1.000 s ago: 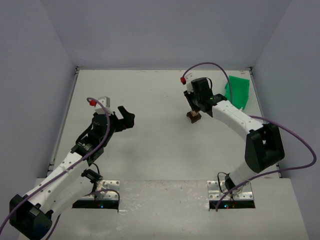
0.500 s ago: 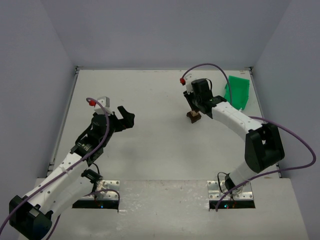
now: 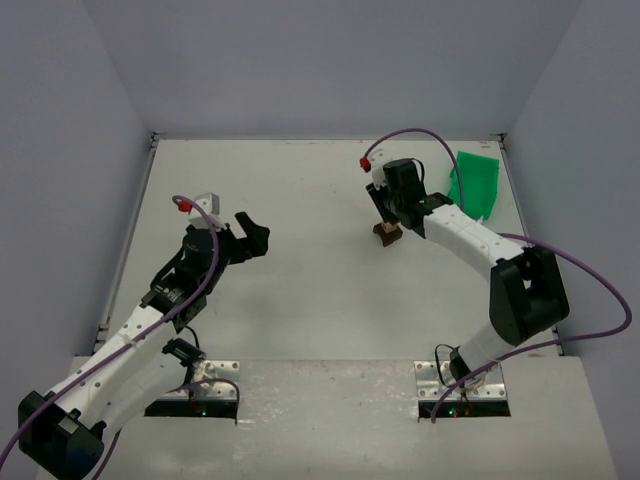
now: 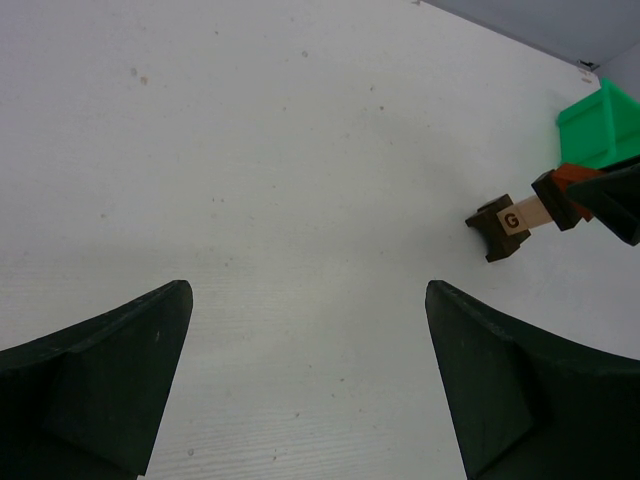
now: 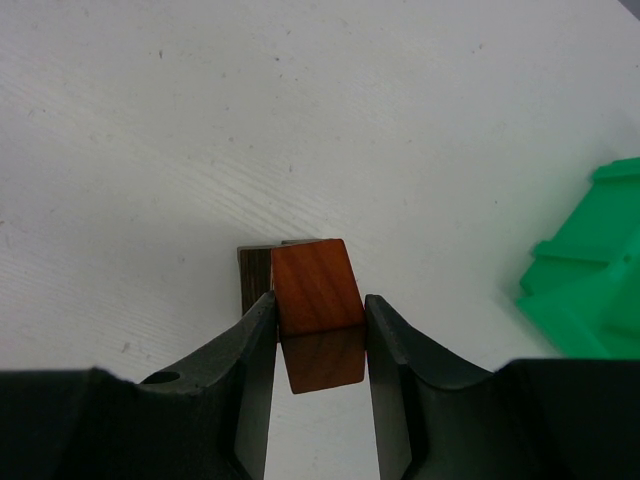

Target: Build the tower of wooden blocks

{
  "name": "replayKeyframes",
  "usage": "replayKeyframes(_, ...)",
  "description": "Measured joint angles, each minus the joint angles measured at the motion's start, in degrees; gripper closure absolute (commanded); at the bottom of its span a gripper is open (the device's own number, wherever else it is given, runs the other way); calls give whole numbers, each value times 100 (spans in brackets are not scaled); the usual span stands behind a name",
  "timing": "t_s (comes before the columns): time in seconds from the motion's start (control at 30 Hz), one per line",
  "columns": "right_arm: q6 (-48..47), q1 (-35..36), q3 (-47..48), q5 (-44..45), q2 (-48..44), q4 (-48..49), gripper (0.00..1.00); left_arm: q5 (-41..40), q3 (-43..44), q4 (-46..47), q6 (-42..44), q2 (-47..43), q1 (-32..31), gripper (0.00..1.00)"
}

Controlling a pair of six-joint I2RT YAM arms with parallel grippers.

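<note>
Three block colours make up the wood block tower (image 3: 386, 234), right of centre in the upper half of the overhead view. From the left wrist camera I count one dark brown block (image 4: 495, 236) at the base, one light tan block (image 4: 519, 216) marked with a G on it, and one reddish-brown block (image 4: 575, 176) on top. A dark piece sits between the tan and the red; I cannot tell whether it is a fourth block or part of a finger. One green bin (image 3: 475, 182) stands near the upper right corner of the table (image 3: 300, 190), apart from the tower.

Two arms are in view. The right arm rises from its base at lower right, bends at the right edge and reaches up and left, with the right gripper (image 3: 385, 216) pointing down onto the tower. In its wrist view the fingers (image 5: 255, 340) sit narrowly apart, pressed against both sides of the reddish-brown block, so the right gripper has hold of it while it rests on the stack; the dark brown block shows just behind at the left.

The left arm runs from the lower left corner up toward centre-left. The left gripper (image 3: 250, 232) points right toward the tower, well apart from it, jaws spread fully wide and holding nothing.
</note>
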Motion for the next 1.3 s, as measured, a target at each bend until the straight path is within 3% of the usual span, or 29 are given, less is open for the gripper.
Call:
replayKeyframes(0.7, 1, -70, -238, -34, 16, 286, 58, 32, 0, 0, 0, 0, 0, 0)
replayKeyframes(0.83, -10, -78, -253, -68, 16, 288, 51, 52, 0, 0, 0, 0, 0, 0)
replayKeyframes(1.3, -46, -100, -283, -92, 14, 287, 44, 79, 0, 0, 0, 0, 0, 0)
